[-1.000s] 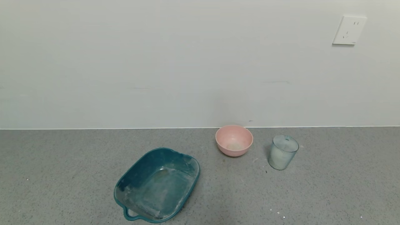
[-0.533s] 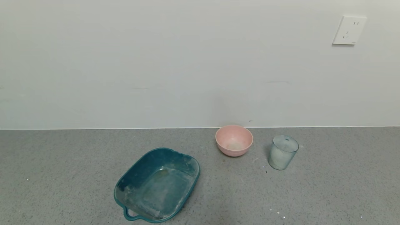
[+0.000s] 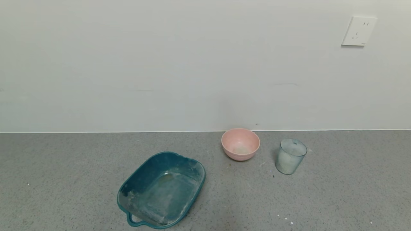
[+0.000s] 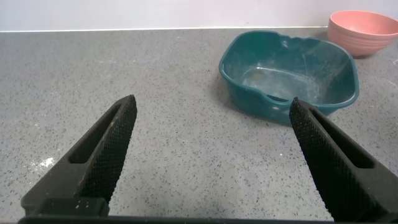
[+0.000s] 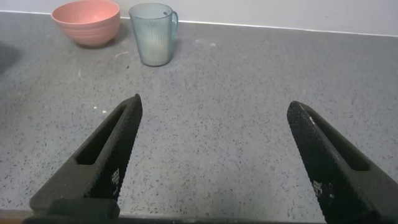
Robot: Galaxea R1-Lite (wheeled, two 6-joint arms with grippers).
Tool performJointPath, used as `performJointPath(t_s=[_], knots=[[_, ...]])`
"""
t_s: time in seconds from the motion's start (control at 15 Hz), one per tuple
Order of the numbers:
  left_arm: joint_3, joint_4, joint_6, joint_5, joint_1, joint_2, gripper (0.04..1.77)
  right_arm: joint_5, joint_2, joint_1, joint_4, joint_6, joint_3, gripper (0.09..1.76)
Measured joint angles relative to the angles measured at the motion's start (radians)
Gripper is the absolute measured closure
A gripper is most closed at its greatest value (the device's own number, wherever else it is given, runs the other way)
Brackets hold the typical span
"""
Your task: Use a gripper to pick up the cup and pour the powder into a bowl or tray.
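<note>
The ribbed pale blue-grey cup (image 3: 290, 156) stands upright on the grey counter, right of the pink bowl (image 3: 240, 144). Whitish powder fills much of the cup. The bowl holds a faint trace of powder. In the right wrist view the cup (image 5: 153, 33) and bowl (image 5: 86, 21) stand well ahead of my open, empty right gripper (image 5: 212, 106). My left gripper (image 4: 212, 106) is open and empty over bare counter, with the bowl (image 4: 364, 31) far off. Neither gripper shows in the head view.
A large teal tray (image 3: 162, 190) with a handle, dusted with powder, sits left of the bowl near the front; it also shows in the left wrist view (image 4: 289, 71). A wall runs behind the counter, with a socket (image 3: 358, 31) at upper right. White specks lie scattered by the cup.
</note>
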Motion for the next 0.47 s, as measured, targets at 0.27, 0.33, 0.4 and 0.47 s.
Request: performJointPath(t_s=[0.27,0.33,0.4,0.47], knots=[[0.000,0.000,0.000,0.000,0.000,0.000,0.05,0.003,0.000,0.001,-0.004,0.003,0.002,0.15],[0.000,0.000,0.000,0.000,0.000,0.000,0.05,0.003,0.000,0.001,-0.004,0.003,0.002,0.15],[0.000,0.000,0.000,0.000,0.000,0.000,0.05,0.003,0.000,0.001,-0.004,0.002,0.002,0.15],[0.000,0.000,0.000,0.000,0.000,0.000,0.05,0.003,0.000,0.001,-0.003,0.001,0.002,0.15]])
